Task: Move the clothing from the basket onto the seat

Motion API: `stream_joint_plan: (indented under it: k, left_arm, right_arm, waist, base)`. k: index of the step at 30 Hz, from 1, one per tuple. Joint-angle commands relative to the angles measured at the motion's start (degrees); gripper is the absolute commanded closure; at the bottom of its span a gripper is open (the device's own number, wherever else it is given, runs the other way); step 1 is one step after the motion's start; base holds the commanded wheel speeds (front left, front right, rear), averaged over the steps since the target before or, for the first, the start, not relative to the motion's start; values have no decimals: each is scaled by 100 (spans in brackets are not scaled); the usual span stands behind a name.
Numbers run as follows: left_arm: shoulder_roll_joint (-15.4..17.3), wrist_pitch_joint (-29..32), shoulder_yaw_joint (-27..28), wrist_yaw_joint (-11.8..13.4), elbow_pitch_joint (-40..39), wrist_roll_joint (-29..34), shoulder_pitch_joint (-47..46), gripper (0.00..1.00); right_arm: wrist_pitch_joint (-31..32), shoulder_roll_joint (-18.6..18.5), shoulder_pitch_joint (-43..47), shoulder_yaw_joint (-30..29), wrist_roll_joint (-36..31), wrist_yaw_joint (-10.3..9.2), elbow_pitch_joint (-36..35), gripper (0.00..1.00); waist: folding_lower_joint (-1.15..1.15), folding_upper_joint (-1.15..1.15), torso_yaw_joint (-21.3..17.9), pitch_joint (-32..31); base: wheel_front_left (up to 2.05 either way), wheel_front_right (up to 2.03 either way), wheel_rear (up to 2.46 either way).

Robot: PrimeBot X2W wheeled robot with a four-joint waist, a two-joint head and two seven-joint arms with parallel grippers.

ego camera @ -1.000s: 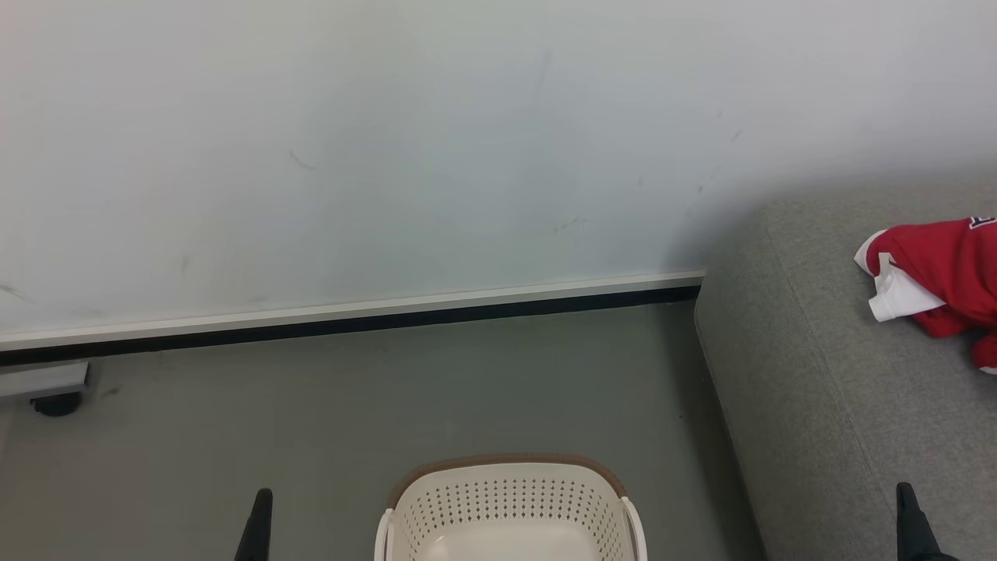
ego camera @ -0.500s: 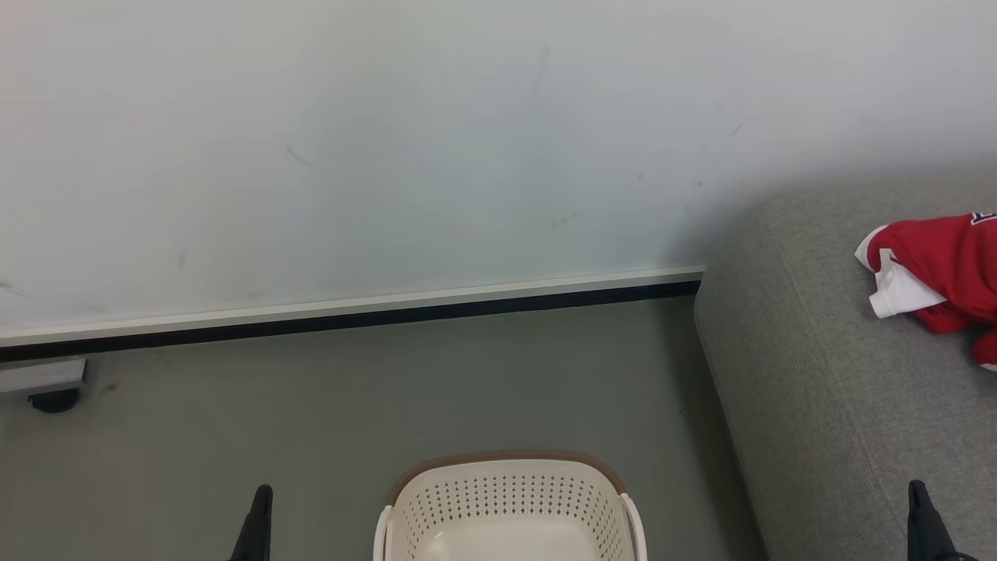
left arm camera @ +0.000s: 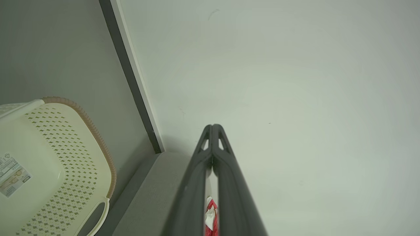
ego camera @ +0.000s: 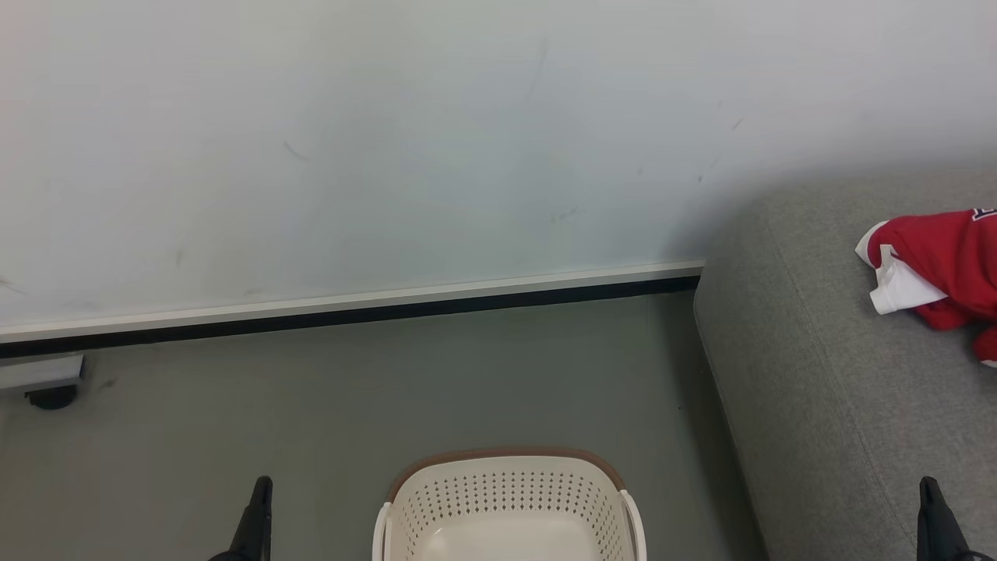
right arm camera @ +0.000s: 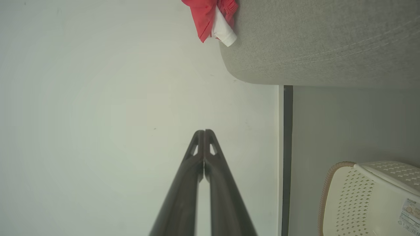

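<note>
clothing [ego camera: 942, 269] lies on the seat [ego camera: 818, 389], well apart from the basket [ego camera: 510, 499].

Basket [ego camera: 506, 492] stands on floor [ego camera: 389, 389], near centre. Seat [ego camera: 810, 405] lies right of basket, apart from it, its far end at the wall [ego camera: 389, 156]. Clothing [ego camera: 950, 257] lies on seat, far right.

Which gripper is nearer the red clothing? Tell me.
Right. The right gripper is over the seat, short of the clothing; the left gripper is past the basket, over the floor.
</note>
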Motion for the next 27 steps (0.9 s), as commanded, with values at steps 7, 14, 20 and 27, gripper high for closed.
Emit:
stream_joint_plan:
  k: [7,14,20,27]
  left_arm:
    - [16,64,24,-28,36,-209,-66,100]
    - [16,64,23,-28,35,-209,-66,100]
    - [16,63,23,-28,34,-210,-66,100]
    - [16,63,22,-28,34,-210,-66,100]
  right_arm:
    - [79,14,82,-62,210,2,-35,100]
    - [93,24,77,-75,190,2,-32,100]
    - [103,36,72,-89,172,2,-29,100]
    - [120,46,68,-106,157,2,-28,100]
  waist:
    - [0,0,-3,16]
    - [0,0,-3,16]
    - [0,0,-3,16]
    - [0,0,-3,16]
  base:
    - [0,0,0]
    - [0,0,0]
    - [0,0,0]
    - [0,0,0]
